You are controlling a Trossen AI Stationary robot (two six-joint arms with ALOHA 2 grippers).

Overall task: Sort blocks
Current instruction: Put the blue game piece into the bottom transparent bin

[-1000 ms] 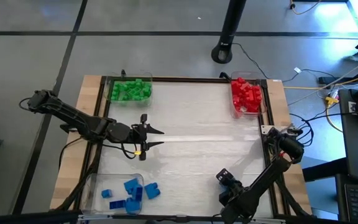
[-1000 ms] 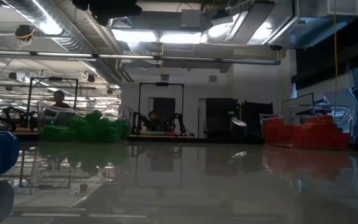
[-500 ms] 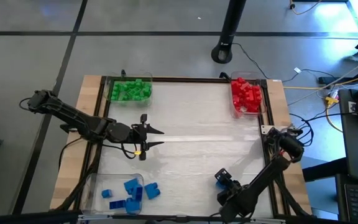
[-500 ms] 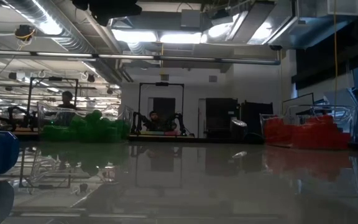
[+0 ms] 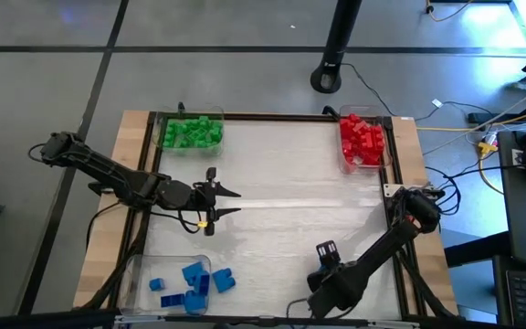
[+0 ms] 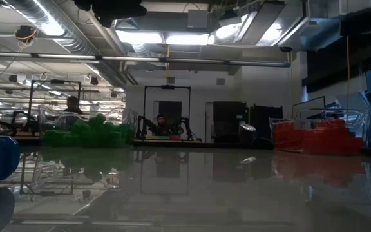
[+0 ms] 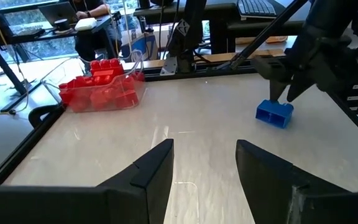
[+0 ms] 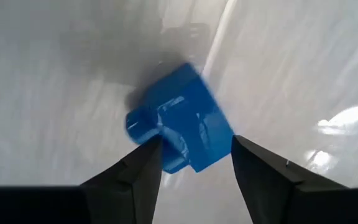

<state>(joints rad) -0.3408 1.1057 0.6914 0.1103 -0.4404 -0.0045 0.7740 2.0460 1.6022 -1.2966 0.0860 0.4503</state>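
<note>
Near the front edge of the table, the right gripper (image 8: 194, 163) stands directly over a lone blue block (image 8: 179, 134), fingers set apart on either side of it; whether they yet press on it cannot be told. That block lies on the bare table surface, right of centre. Green blocks (image 5: 192, 131) and red blocks (image 5: 362, 140) sit in trays at the far corners, most other blue blocks (image 5: 190, 280) in the blue tray (image 5: 133, 270) at the front left, one on the table just right of it. The left gripper (image 7: 204, 168) waits open and empty over mid-table. Step in hand, by judgement: picking up a stray block (one other visible loose). Next move calls for a firm closure, a lift, then carriage across to the blue tray.
</note>
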